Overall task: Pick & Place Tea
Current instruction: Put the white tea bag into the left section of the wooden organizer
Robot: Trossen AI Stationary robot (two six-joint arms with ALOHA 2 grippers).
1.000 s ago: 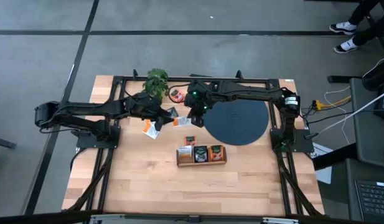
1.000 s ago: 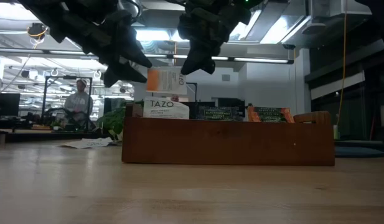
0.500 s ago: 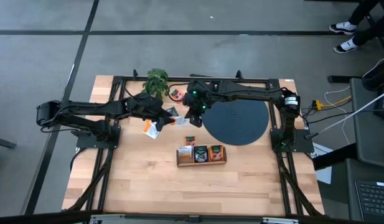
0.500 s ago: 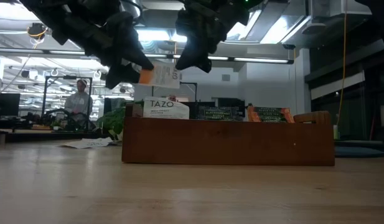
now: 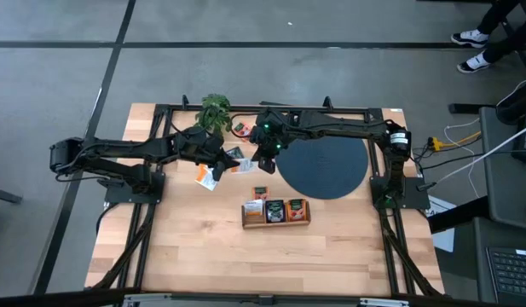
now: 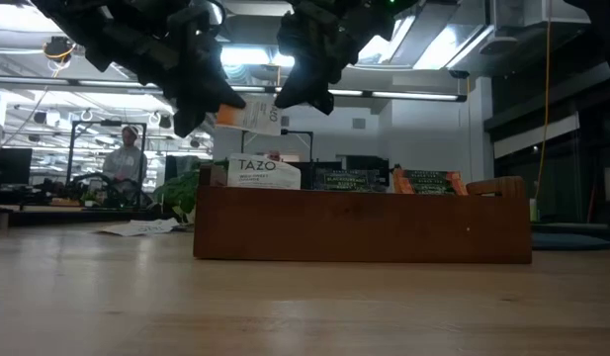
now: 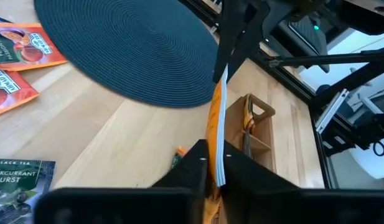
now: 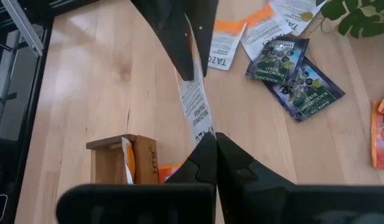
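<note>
A white-and-orange tea packet (image 5: 244, 165) hangs in the air between my two grippers, left of the black disc (image 5: 324, 166). My left gripper (image 5: 231, 159) is shut on its orange end and my right gripper (image 5: 260, 164) is shut on its white end. In the low view the packet (image 6: 253, 116) lies almost level above the wooden box (image 6: 364, 222). More tea packets stand upright in that box (image 5: 275, 213). A few others lie flat on the table, one of them a white-and-orange packet (image 5: 207, 176). My left gripper pinches the packet's orange end (image 7: 211, 155) between its two fingers. It comes from the table's left, slanting down, and the packet runs on away from the fingers, clear of the table. My right gripper pinches the packet's opposite, white printed end (image 8: 202, 127) between its two fingers. It comes slanting down from the table's right. The packet spans stiffly from it to the other gripper, lifted clear.
A small green plant (image 5: 214, 111) stands at the far edge. Red packets (image 7: 17, 50) and dark packets (image 8: 291, 68) lie near it. Black frame rails border the table. Bare wood lies on the near side of the box.
The packet has tipped slightly, its orange end still toward my left gripper. My left gripper's fingers have shut on that end. Neither arm has shifted across the table.
</note>
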